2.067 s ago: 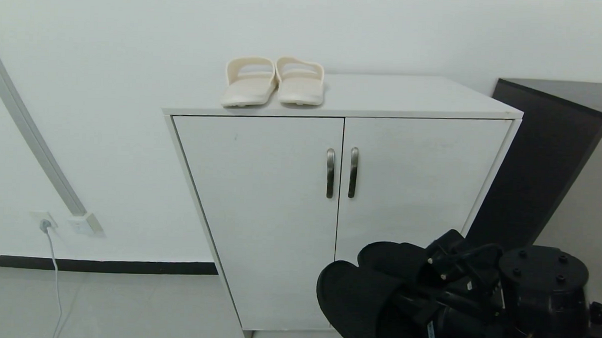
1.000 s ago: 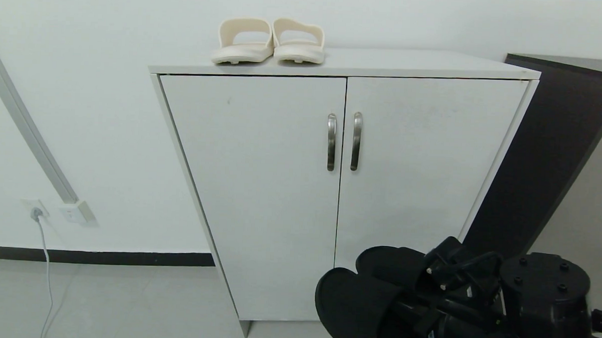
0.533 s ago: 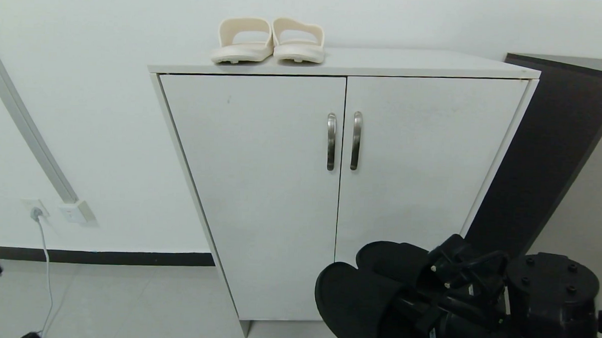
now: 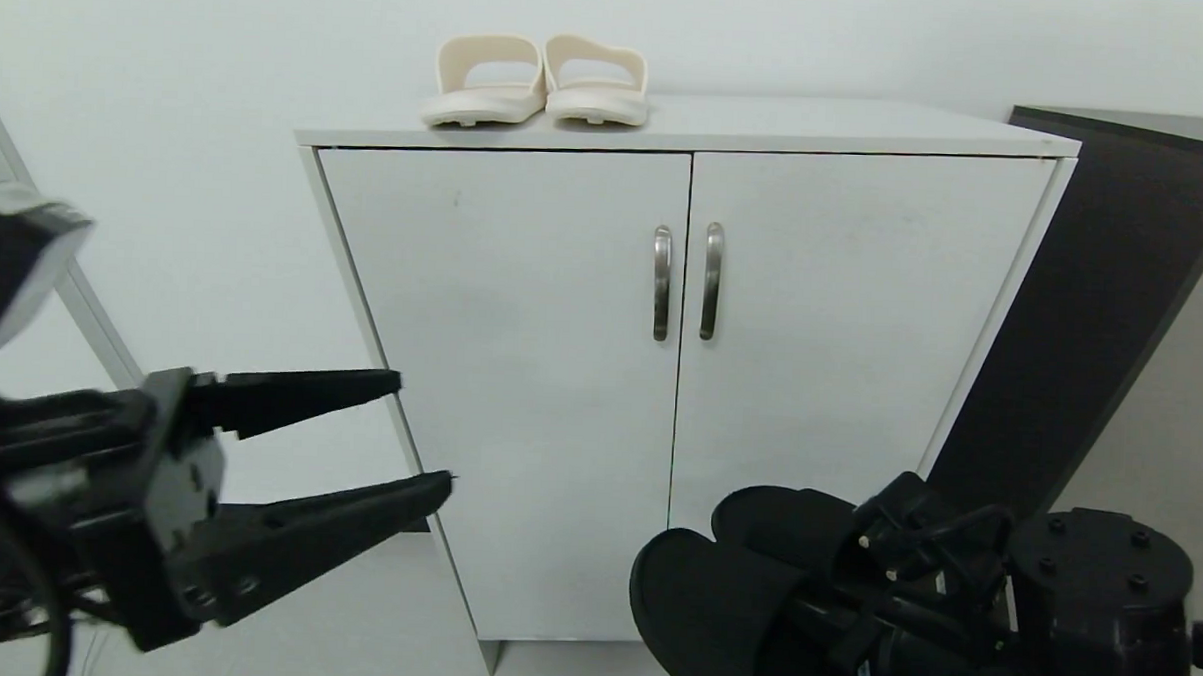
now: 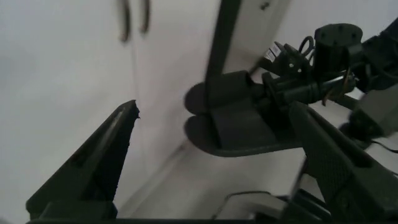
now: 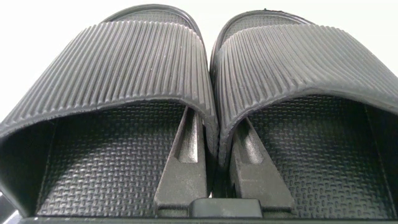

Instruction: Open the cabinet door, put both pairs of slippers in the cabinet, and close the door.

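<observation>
The white cabinet (image 4: pixel 520 375) stands against the wall with both doors closed, their two metal handles (image 4: pixel 661 283) side by side at the centre seam. A cream pair of slippers (image 4: pixel 536 76) rests on its top, toward the left. My right gripper (image 6: pixel 214 158) is shut on the black pair of slippers (image 4: pixel 723 582), pinching the inner strap sides together, low before the right door. My left gripper (image 4: pixel 420 432) hangs open and holds nothing, left of the cabinet's left edge at lower-door height. In the left wrist view the left gripper (image 5: pixel 216 109) frames the black slippers (image 5: pixel 230 118).
A tall dark unit (image 4: pixel 1113 296) stands right beside the cabinet. A grey conduit (image 4: pixel 92 310) runs slanting down the wall at left. Grey floor (image 4: pixel 352 619) lies in front of the cabinet.
The head camera dropped lower early on. In the last half second my left arm came up into view from the lower left, open. The right arm with the black slippers barely moved.
</observation>
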Tool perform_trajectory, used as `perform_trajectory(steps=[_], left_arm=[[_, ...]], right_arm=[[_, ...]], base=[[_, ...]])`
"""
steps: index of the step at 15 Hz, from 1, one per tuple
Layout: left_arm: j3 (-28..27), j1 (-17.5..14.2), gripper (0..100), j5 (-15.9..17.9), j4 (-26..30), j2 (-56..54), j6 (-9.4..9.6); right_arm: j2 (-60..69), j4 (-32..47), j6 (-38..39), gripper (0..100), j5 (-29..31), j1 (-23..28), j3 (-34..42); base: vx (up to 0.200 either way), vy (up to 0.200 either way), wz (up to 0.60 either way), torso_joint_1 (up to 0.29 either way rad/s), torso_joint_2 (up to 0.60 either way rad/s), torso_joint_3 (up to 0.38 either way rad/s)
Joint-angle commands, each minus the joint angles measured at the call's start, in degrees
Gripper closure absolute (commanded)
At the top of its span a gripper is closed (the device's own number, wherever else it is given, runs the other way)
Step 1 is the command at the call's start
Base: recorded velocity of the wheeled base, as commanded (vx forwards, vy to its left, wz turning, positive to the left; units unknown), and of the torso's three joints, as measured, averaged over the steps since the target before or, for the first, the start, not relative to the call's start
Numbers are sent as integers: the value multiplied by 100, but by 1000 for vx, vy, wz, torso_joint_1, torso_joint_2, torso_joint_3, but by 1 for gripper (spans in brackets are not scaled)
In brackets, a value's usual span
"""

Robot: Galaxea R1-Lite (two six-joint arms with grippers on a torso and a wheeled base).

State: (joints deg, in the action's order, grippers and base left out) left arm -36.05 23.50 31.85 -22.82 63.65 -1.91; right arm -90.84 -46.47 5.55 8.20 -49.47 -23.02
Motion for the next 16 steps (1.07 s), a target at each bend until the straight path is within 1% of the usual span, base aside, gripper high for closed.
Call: perform_trajectory(steps=[1, 2, 3, 4, 6, 7, 8, 9, 10, 11, 13, 14, 15, 16], left_arm=[[-684, 664, 0, 5, -91, 1211, -2], [-974, 805, 0, -4, -223, 1616, -11], [-1247, 875, 0, -100, -319, 1967, -20], [-1537, 1007, 0, -294, -416, 2336, -63], [-1897, 1209, 0, -452, -662, 2785, -371], [-2126, 1341, 0, -557, -856, 2987, -661], [-2319, 1403, 0, -575, -917, 3119, -828], [-2556, 1429, 0, -566, -908, 3259, -898], [-2750, 1447, 0, -557, -891, 3382, -898], [-2926, 1508, 0, -540, -864, 3505, -951], [-3312, 1517, 0, -557, -706, 3760, -1364], [-3391, 1517, 0, -584, -671, 3804, -1382], [-3585, 1499, 0, -654, -601, 3971, -1391], [-3699, 1499, 0, -821, -583, 4068, -1399]], right_arm=[[-30, -11, 8, 100, 6, -1, 8], [-30, -11, -1, 100, -12, -1, 52], [-56, -11, -1, 100, -12, -1, 52], [-83, -11, -1, 100, -3, -1, 60], [-65, -11, 8, 100, -12, 7, 69], [-83, -20, -1, 100, -12, -1, 60], [-91, -46, -1, 100, -21, -1, 69], [-91, -46, -1, 100, -21, 7, 87], [-109, -46, -1, 100, -21, 7, 96], [-162, -55, -1, 100, -21, 7, 96], [-197, -90, 8, 100, -21, 7, 96], [-197, -90, 8, 100, -21, 7, 96], [-214, -90, 8, 100, -21, 7, 96], [-241, -90, -1, 100, -12, 7, 96]], base=[[0, 0, 0, 0, 0, 0], [0, 0, 0, 0, 0, 0], [0, 0, 0, 0, 0, 0], [0, 0, 0, 0, 0, 0], [0, 0, 0, 0, 0, 0], [0, 0, 0, 0, 0, 0], [0, 0, 0, 0, 0, 0], [0, 0, 0, 0, 0, 0], [0, 0, 0, 0, 0, 0], [0, 0, 0, 0, 0, 0], [0, 0, 0, 0, 0, 0], [0, 0, 0, 0, 0, 0], [0, 0, 0, 0, 0, 0], [0, 0, 0, 0, 0, 0]])
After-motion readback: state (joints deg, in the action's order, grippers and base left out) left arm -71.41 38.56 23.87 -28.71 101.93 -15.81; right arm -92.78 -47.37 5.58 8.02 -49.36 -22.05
